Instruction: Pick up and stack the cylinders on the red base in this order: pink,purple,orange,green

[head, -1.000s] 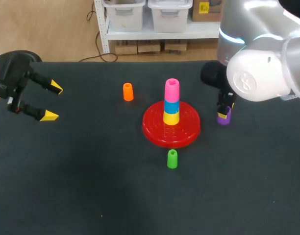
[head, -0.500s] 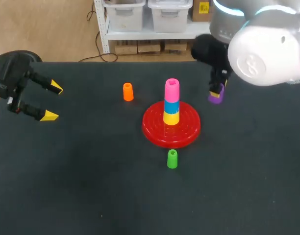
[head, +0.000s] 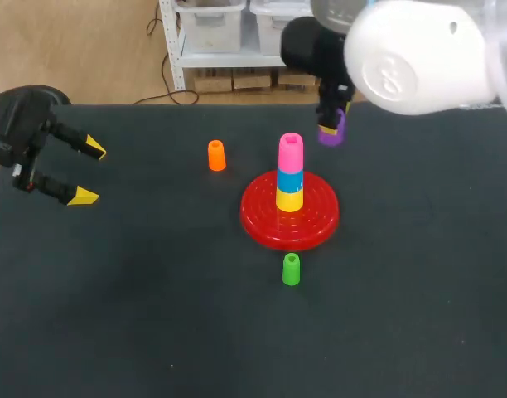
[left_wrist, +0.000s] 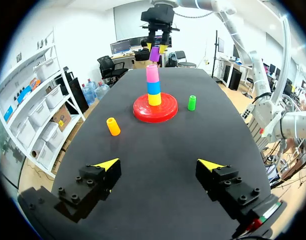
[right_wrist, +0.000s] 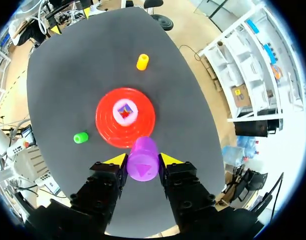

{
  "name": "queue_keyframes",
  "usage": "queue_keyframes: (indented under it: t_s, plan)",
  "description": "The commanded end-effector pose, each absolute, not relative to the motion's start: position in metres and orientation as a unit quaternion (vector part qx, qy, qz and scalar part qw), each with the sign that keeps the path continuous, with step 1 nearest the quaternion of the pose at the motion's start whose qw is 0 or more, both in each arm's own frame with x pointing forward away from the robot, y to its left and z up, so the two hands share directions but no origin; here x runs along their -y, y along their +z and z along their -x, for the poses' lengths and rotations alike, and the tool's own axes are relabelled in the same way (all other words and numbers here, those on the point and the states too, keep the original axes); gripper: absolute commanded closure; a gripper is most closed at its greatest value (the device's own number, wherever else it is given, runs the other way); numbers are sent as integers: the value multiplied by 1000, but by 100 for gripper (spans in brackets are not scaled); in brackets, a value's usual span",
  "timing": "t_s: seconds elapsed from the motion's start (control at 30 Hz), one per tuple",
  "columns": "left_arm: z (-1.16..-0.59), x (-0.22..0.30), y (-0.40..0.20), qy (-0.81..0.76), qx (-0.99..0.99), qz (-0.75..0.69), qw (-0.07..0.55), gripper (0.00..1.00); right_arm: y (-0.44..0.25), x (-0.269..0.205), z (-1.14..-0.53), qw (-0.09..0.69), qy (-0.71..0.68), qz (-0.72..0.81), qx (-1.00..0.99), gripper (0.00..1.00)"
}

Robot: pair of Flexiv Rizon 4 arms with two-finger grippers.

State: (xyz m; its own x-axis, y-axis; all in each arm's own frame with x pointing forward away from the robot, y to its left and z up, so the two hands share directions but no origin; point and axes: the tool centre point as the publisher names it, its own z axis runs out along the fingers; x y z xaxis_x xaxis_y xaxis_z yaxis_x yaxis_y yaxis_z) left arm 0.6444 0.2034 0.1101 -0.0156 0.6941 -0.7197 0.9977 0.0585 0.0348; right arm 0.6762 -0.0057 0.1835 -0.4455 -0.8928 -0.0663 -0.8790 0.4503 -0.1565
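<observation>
While our right arm (head: 411,54) hides most of the right gripper (right_wrist: 143,159) from above, we see from its wrist that both fingers are clamped on the purple cylinder (head: 332,134), in the air near the pink cylinder (head: 291,153) stacked on the red base (head: 262,220), and our left gripper (left_wrist: 158,163) stands wide apart.

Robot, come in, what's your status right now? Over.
Right gripper shut on purple cylinder, held high by the stack. Left gripper open, at the side of the table. Pink cylinder tops the stack; path looks clear.
</observation>
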Motion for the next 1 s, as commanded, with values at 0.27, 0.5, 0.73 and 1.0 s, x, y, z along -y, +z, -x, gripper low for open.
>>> queue_keyframes:
  t_s: [0.27, 0.5, 0.73, 1.0]
  plan:
    - [-643, -204, 109, -256, -664, -636, 298, 0, 198, -29, -691, 53, -48, 544, -836, 100]
    - [-643, -204, 109, -256, -664, -636, 298, 0, 196, -38, -684, 50, -38, 551, -832, 100]
    - [-643, -204, 109, -256, -664, -636, 298, 0, 190, -41, -683, 42, -30, 557, -829, 100]
    - [-643, -204, 109, -256, -664, -636, 298, 0, 187, -44, -688, 34, -28, 562, -826, 100]
